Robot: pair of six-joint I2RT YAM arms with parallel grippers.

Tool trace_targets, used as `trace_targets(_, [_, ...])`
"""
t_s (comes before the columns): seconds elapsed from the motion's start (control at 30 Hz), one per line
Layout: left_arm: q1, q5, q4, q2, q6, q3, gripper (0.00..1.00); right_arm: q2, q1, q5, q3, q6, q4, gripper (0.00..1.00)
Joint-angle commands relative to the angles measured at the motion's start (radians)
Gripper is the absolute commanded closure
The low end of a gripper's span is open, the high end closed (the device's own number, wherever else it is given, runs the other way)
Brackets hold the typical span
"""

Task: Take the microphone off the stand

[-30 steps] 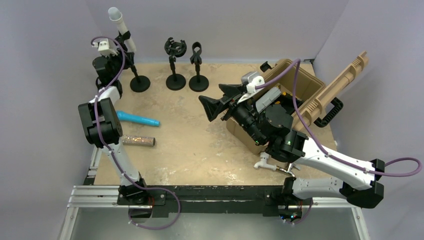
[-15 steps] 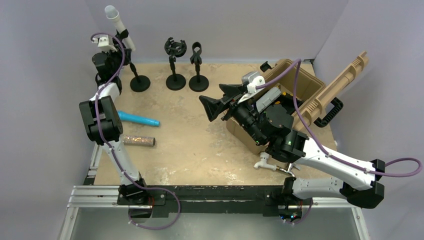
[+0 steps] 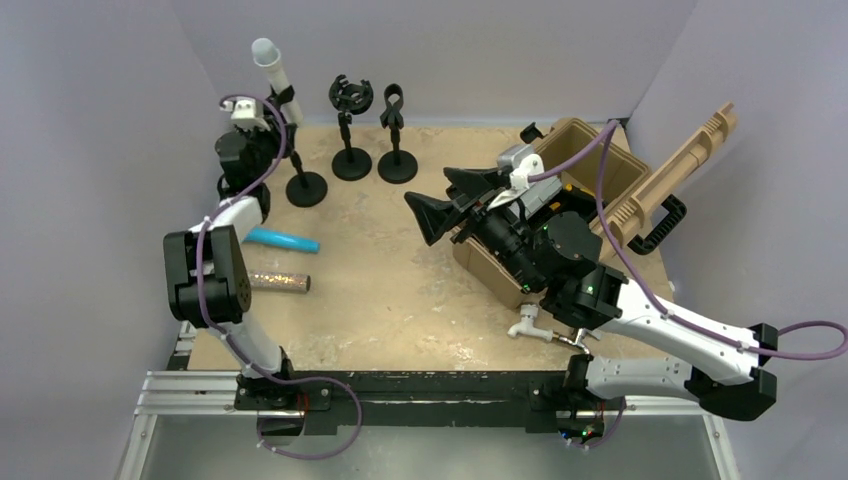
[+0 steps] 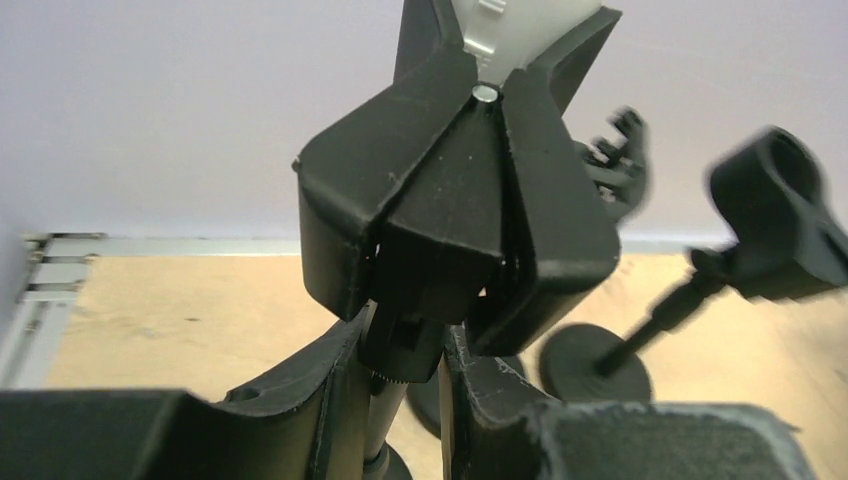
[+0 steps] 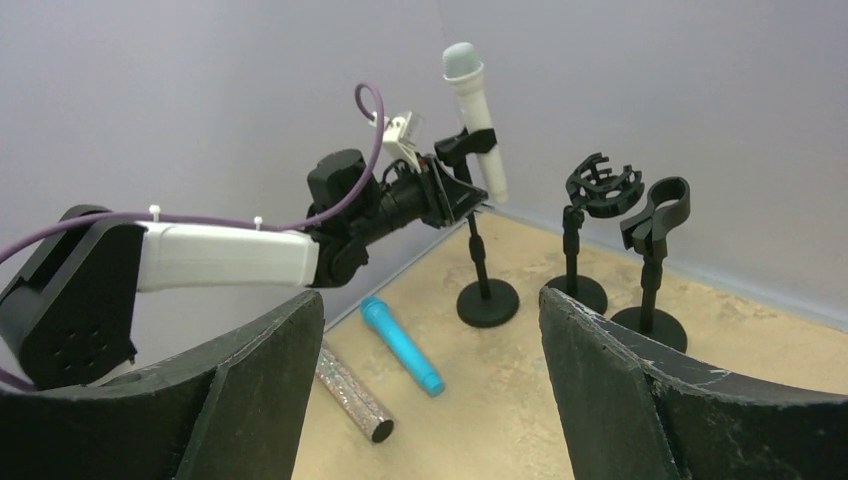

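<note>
Left rear corner of the table, seen from above and from both wrists. The microphone sits in the clip of the stand, well above the table and near the back wall. Note its long axis: steeply tilted, with the rounded head uppermost and the tail slanting down through the clip. Your left gripper lies directly beneath it. Its fingers are pressed in on the stand's thin stem just under the clip, pinching the stand and not the microphone. From that hold, the microphone's body rises up and away from the fingers, so any lift would probably have to run along that tilted axis. Your right gripper is spread wide and holds nothing. It stands well apart across the table and looks toward the stand, which makes the left arm much the nearer.

The microphone has a white barrel, a pale grey head and a white lower end that sticks out below the clip. Two empty stands stand to the right, and a blue microphone and a glittery one lie flat nearer you
</note>
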Motion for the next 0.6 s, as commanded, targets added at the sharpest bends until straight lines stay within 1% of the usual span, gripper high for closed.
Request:
trace_targets(0.0, [-0.079, -0.023, 0.052, -0.142, -0.007, -0.126, 1.00, -0.044, -0.002, -0.020, -0.009, -0.003, 0.050, 0.23])
trace_targets(0.07, [-0.113, -0.029, 0.083, -0.195, -0.033, -0.203, 1.00, -0.054, -0.001, -0.020, -0.018, -0.003, 0.055, 0.23])
trace_targets(0.27, [-0.263, -0.042, 0.039, -0.322, -0.048, -0.338, 1.00, -0.051, -0.002, -0.030, -0.008, 0.001, 0.049, 0.23])
trace_targets(0.37, [-0.334, -0.019, 0.047, -0.368, -0.058, -0.378, 1.00, -0.032, -0.002, -0.029, 0.027, 0.000, 0.025, 0.23])
trace_targets(0.43, [-0.360, 0.002, 0.044, -0.393, -0.057, -0.395, 1.00, -0.017, -0.001, -0.025, 0.050, -0.001, 0.010, 0.23])
trace_targets(0.57, [-0.403, 0.014, -0.013, -0.439, -0.049, -0.410, 1.00, 0.014, -0.002, -0.011, 0.102, -0.014, -0.015, 0.23])
